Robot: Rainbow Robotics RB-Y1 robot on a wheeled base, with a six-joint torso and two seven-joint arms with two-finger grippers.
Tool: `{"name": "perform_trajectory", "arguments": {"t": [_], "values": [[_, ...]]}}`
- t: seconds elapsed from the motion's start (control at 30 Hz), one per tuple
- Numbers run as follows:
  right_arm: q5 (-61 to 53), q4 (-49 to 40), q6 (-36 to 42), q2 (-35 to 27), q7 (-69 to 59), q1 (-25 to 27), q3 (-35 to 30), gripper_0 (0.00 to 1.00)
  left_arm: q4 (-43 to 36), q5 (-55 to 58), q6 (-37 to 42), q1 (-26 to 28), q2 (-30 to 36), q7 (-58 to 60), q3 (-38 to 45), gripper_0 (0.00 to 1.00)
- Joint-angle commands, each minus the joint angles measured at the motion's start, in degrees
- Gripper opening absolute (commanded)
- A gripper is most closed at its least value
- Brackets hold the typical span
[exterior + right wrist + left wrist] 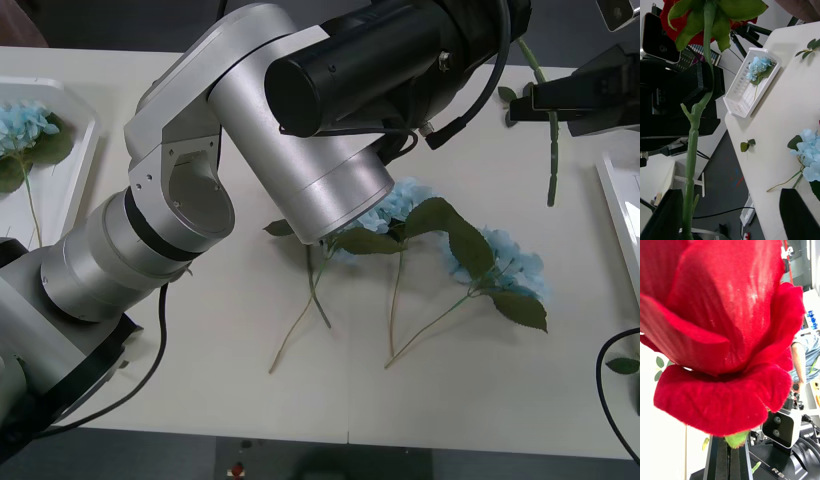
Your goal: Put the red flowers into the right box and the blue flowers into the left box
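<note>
Here the left pincer is pressed together on the green stem just under the bloom of one of the red flowers, holding it in the air above the far right part of the counter, near the right box. The right pincer is spread, and the lower stem of this rose passes between its fingers, close to one of them. Three of the blue flowers lie in the middle of the counter, and another one lies inside the left box.
</note>
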Motion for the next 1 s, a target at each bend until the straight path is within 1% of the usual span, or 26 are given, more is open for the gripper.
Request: {"name": "perform_trajectory", "arguments": {"t": [0.03,0.1,0.13,0.4,0.43,0.47,0.5,0.53,0.57,0.83,1.0], "values": [[-1.51,-1.84,0.63,0.97,-5.96,-1.79,-0.19,0.10,-0.73,-0.53,-0.53,-0.28,0.54,1.34,0.83,0.00],[-2.22,-1.84,1.07,1.06,-7.55,-1.79,-0.19,0.01,-0.73,-0.62,-0.53,-0.28,0.63,1.43,0.83,0.00],[-2.57,-1.84,1.24,1.06,-8.16,-1.79,-0.19,0.00,-0.73,-0.62,-0.61,-0.28,0.63,1.43,0.83,0.00],[-3.36,-1.84,1.24,1.06,-8.51,-1.79,-0.28,0.00,-0.73,-0.53,-0.53,-0.28,0.54,1.61,0.83,0.01],[-3.36,-1.84,1.24,1.06,-8.51,-1.79,-0.19,0.00,-0.73,-0.62,-0.61,-0.28,0.63,1.69,0.83,0.07],[-3.36,-1.75,1.24,1.06,-8.51,-1.79,-0.28,0.00,-0.73,-0.62,-0.53,-0.28,0.54,1.69,0.83,0.45],[-3.27,-1.75,1.24,1.06,-8.51,-1.79,-0.28,0.00,-0.73,-0.53,-0.61,-0.28,0.63,1.78,0.83,0.77],[-3.36,-1.84,1.24,1.06,-8.51,-1.79,-0.28,0.00,-0.73,-0.53,-0.53,-0.28,0.63,1.78,0.83,0.92],[-3.36,-1.84,1.24,1.06,-8.51,-1.79,-0.28,0.00,-0.73,-0.62,-0.53,-0.28,0.72,1.87,0.83,1.00],[-2.39,-1.84,1.33,-0.17,-8.51,-1.79,-0.72,0.00,-0.73,-0.88,-0.61,-0.28,0.72,1.87,0.92,1.00],[2.00,-1.75,1.42,-3.86,-8.51,-1.53,-1.07,0.00,-0.73,-0.71,-0.53,-0.10,2.65,1.87,0.83,1.00]]}}
